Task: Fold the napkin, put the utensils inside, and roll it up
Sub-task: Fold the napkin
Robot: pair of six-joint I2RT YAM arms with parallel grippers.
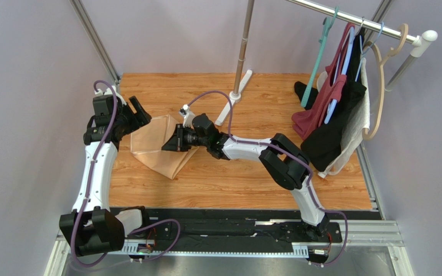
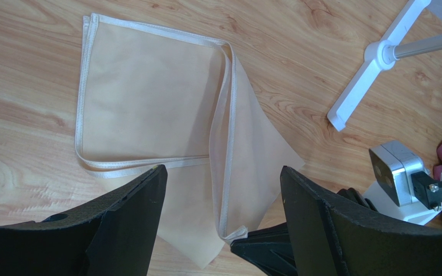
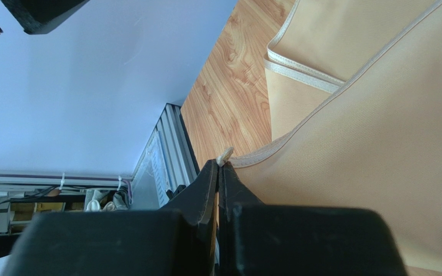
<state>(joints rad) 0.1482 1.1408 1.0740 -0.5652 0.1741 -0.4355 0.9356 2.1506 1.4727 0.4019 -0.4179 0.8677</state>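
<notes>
Our right claw (image 3: 217,167) is clenched on a hemmed corner of the napkin (image 3: 379,132), holding that edge up off the counter (image 3: 229,98), we judge so it can be carried across for a fold. Our left claw (image 2: 222,170) hangs released high above the partly doubled cloth, which lies on the counter's left half between both claws, probably ready to pin the layers while the corner travels.

Wooden table (image 1: 235,184), metal pole (image 1: 243,46), hung garments (image 1: 334,129)
</notes>
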